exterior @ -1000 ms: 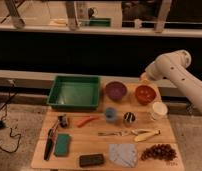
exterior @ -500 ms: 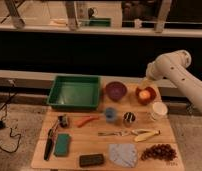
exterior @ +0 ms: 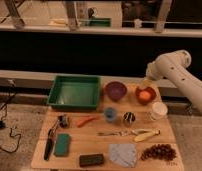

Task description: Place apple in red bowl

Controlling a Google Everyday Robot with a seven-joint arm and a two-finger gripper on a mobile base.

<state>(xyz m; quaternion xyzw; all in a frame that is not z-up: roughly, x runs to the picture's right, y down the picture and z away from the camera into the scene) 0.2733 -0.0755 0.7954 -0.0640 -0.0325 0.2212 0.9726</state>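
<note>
The apple, small and yellowish-orange, lies inside the red bowl at the back right of the wooden table. My gripper hangs just above the bowl's far rim, at the end of the white arm that comes in from the right. The gripper is apart from the apple.
A purple bowl stands left of the red bowl, and a green tray lies further left. A white cup stands right in front of the red bowl. A blue cup, a can, a banana, grapes and a cloth lie nearer.
The gripper was just above the red bowl's far rim and left its inside in view. It has since stayed in place, and the apple now shows lying in the bowl.
</note>
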